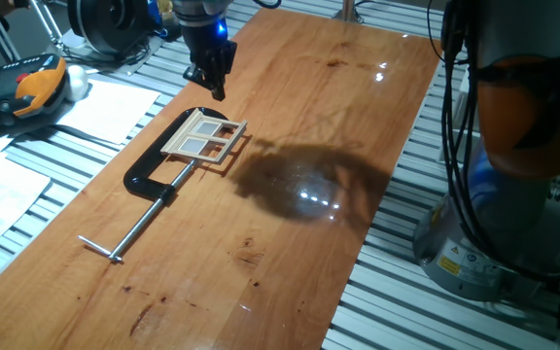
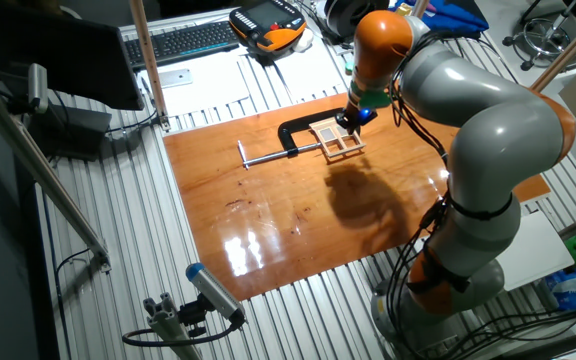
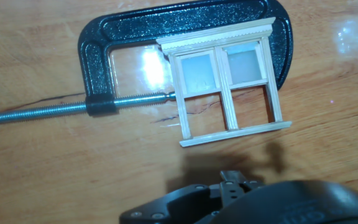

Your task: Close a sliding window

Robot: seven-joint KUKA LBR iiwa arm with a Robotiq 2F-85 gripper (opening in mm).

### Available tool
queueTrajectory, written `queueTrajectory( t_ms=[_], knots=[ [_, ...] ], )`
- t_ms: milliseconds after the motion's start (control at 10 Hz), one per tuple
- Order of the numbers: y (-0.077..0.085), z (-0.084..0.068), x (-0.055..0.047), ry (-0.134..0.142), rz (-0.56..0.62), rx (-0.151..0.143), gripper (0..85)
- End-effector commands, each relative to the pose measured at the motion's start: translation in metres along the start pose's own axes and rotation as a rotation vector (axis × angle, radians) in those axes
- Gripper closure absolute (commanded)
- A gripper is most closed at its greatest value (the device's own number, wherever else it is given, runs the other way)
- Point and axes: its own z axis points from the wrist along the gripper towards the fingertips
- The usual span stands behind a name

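Your claw (image 1: 214, 86) hovered empty, fully shut, beyond the clamped pale tan wooden sliding window (image 3: 225, 88); you needed to push its sash squarely.

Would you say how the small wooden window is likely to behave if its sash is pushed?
The sliding window looks light and thin-barred, so probably fragile. The C-clamp grips its frame, so it should stay put rather than skid on the glossy table.

Below the pincer (image 1: 216, 86), the clamp (image 1: 154, 165) rings the window (image 1: 205, 135); the worktop (image 1: 358, 117) beyond the window lies bare.
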Motion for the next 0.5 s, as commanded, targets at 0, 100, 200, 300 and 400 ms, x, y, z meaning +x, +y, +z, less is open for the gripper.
queueTrajectory(
  t_ms=[0, 100, 200, 300, 400],
  knots=[
    [0.0005, 0.0015, -0.0013, -0.001, 0.001, 0.0, 85.0],
    [0.0008, 0.003, -0.0033, -0.001, 0.004, -0.006, 85.0],
    [0.0011, 0.0041, -0.0047, 0.0, 0.006, -0.008, 85.0],
    [0.0012, 0.0045, -0.0052, 0.0, 0.008, -0.008, 85.0],
    [0.0013, 0.0044, -0.0052, 0.0, 0.009, -0.008, 85.0]
  ],
)
